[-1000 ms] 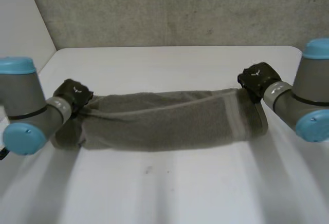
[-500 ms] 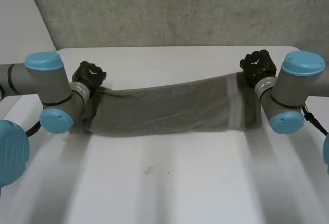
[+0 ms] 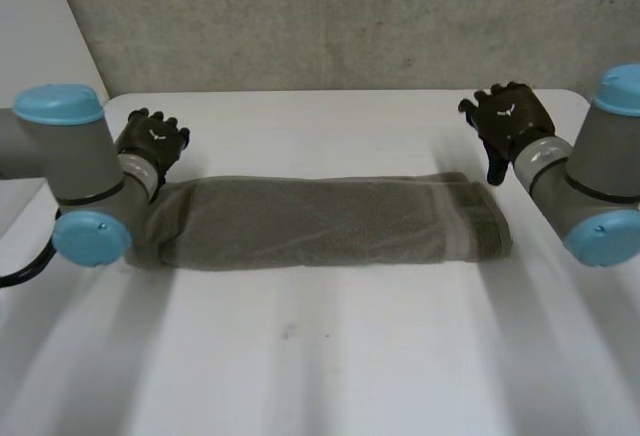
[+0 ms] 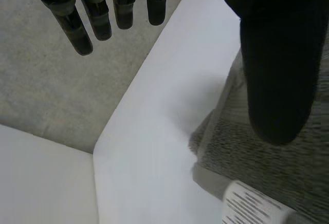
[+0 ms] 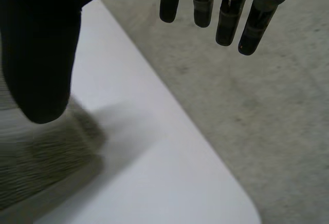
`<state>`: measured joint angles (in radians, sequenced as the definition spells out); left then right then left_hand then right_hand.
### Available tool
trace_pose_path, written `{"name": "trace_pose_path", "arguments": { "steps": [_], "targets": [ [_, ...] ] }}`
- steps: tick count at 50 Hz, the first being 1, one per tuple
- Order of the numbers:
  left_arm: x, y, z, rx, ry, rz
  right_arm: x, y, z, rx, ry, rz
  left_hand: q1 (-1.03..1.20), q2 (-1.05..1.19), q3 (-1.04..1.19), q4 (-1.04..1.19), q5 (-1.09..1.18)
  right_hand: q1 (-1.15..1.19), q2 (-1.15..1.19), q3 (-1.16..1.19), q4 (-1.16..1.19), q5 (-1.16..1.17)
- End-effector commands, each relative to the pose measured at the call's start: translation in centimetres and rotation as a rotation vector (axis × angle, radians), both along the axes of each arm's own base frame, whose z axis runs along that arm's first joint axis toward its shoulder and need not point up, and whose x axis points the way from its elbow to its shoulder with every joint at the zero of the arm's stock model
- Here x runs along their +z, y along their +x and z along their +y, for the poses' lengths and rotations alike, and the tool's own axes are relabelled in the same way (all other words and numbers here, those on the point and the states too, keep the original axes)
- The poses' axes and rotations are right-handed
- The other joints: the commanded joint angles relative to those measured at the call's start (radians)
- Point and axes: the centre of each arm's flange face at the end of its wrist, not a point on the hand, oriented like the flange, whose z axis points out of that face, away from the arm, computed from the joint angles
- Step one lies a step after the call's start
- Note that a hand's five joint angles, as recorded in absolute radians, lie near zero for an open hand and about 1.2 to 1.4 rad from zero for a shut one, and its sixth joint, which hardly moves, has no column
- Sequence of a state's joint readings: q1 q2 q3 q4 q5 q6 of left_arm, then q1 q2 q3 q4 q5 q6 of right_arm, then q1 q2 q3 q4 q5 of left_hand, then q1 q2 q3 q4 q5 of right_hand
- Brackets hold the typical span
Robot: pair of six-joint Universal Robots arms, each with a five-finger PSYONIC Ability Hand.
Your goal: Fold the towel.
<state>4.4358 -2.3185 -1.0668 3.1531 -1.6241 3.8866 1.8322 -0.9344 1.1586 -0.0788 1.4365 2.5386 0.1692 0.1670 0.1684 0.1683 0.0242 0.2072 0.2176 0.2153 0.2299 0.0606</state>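
Towel [image 3: 320, 221] lay as a long folded band across the middle of the table [image 3: 330, 356], parallel to its far edge. Left hand [image 3: 150, 141] and right hand [image 3: 510, 121] hovered by its ends, fingers straight, wide, holding nothing. Likely next: fold end to end, pinching both corners squarely. Layer alignment unclear.

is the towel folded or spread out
Folded: the towel lies on the table as a long narrow band, with layered edges at its end. The left hand and right hand are open.
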Motion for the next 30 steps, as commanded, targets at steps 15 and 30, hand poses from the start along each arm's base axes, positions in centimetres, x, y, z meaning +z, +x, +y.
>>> {"name": "trace_pose_path", "arguments": {
  "steps": [15, 30],
  "targets": [
    [-0.7, 4.5, 6.7, 0.095, 0.18, 0.148, -3.5, -3.6, 6.1, 0.004, 0.305, 0.02, 0.005, 0.008, 0.006, 0.006, -0.024, 0.468, 0.457, 0.459, 0.445, 0.44],
    [-1.6, 4.8, 7.8, 0.108, 0.179, 0.198, -7.3, -3.9, 4.2, 0.016, 0.317, -0.096, 0.005, 0.008, 0.006, 0.006, -0.024, 0.497, 0.487, 0.489, 0.475, 0.469]
  ]
}}
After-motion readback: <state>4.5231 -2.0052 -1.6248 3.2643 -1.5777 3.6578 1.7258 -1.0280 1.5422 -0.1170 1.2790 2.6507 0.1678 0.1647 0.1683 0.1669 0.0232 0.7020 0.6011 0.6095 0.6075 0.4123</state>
